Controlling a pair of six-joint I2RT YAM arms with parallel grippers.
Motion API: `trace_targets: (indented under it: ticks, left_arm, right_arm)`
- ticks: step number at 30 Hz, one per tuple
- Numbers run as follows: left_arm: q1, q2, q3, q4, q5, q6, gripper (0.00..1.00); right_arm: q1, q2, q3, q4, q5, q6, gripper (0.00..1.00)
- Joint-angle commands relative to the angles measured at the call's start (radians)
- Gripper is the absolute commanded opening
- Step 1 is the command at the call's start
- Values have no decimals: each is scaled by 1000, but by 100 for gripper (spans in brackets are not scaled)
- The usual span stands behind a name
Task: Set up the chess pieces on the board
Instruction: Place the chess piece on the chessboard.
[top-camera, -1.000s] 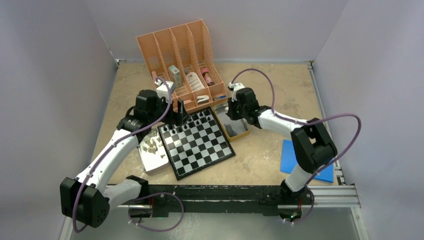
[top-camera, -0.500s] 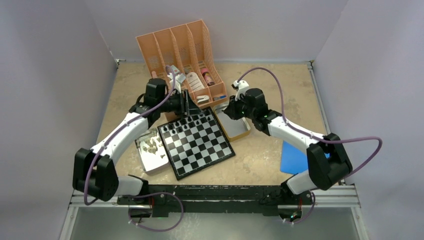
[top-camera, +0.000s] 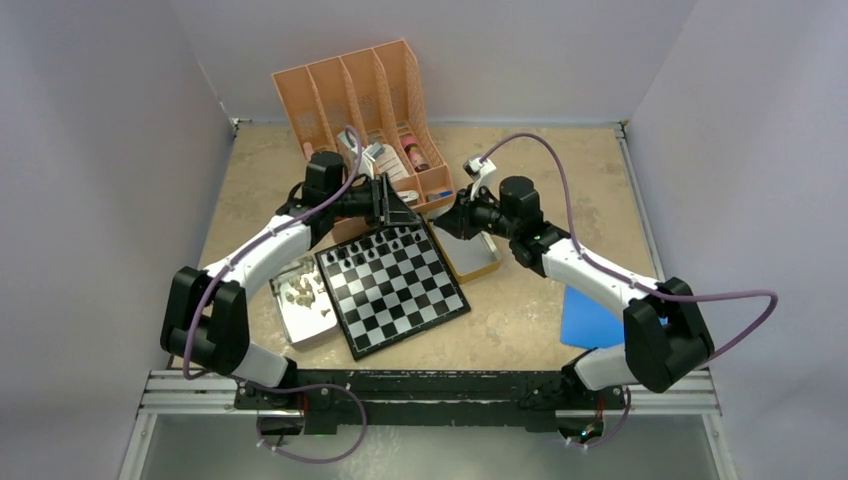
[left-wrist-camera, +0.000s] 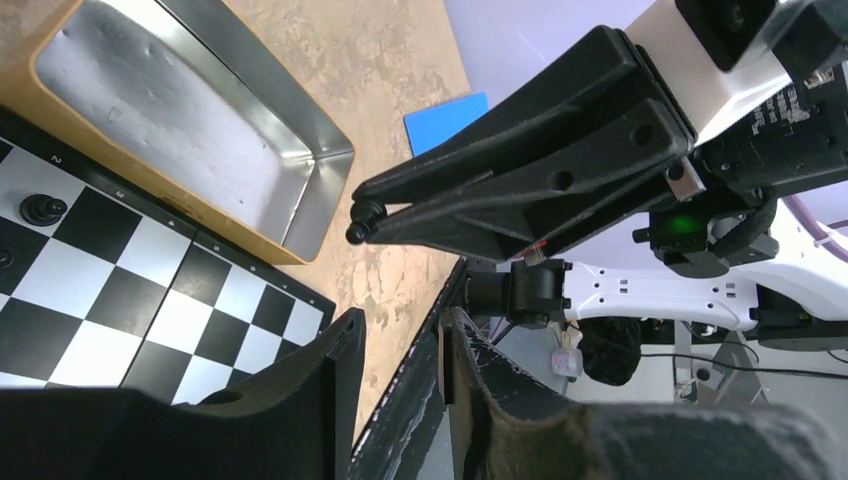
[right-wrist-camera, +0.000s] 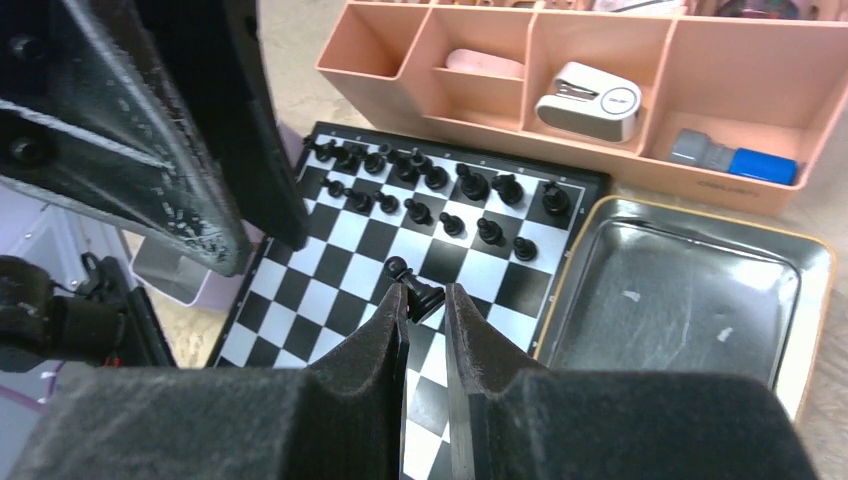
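Note:
The board (top-camera: 400, 290) lies in the middle of the table, with black chess pieces (top-camera: 385, 243) standing in its two far rows. In the right wrist view those rows (right-wrist-camera: 430, 190) show under my right gripper (right-wrist-camera: 427, 293), which is shut on a black pawn (right-wrist-camera: 412, 283) held tilted above the board (right-wrist-camera: 300, 300). My left gripper (top-camera: 395, 205) hovers over the board's far edge, facing the right gripper (top-camera: 442, 222). In the left wrist view its fingers (left-wrist-camera: 340, 345) stand slightly apart around nothing, and the pawn (left-wrist-camera: 362, 218) pokes out of the right gripper's tip. Beige pieces (top-camera: 300, 292) lie in the left tray.
A peach organizer (top-camera: 350, 95) with small bottles and boxes stands behind the board. A metal tray (top-camera: 478, 262) with nothing in it sits at the board's right, and another tray (top-camera: 318, 328) at its left. A blue sheet (top-camera: 590, 318) lies at the right.
The left gripper swung right and away over the board's far edge, and its jaws narrowed. The right gripper rose from the right tray towards it, shut throughout.

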Motion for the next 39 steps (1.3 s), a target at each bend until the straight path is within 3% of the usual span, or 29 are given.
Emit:
trace_targets:
  ticks: [1,22,35,39]
  left_arm:
    - [-8,15,50,75,9,-31,34]
    - [-27,87,50,133,12,-81,36]
    - [-35,95,42,153,22,-98,19]
    - [-36,89,38,148,27,-109,19]
  right_arm:
    - [5,-36,-22,109,-93,56,11]
    - [5,-46,-43,171,-144,97,11]
    - [5,-58,-49,176,-145,109,11]
    - [5,-58,-50,182,-138,117,11]
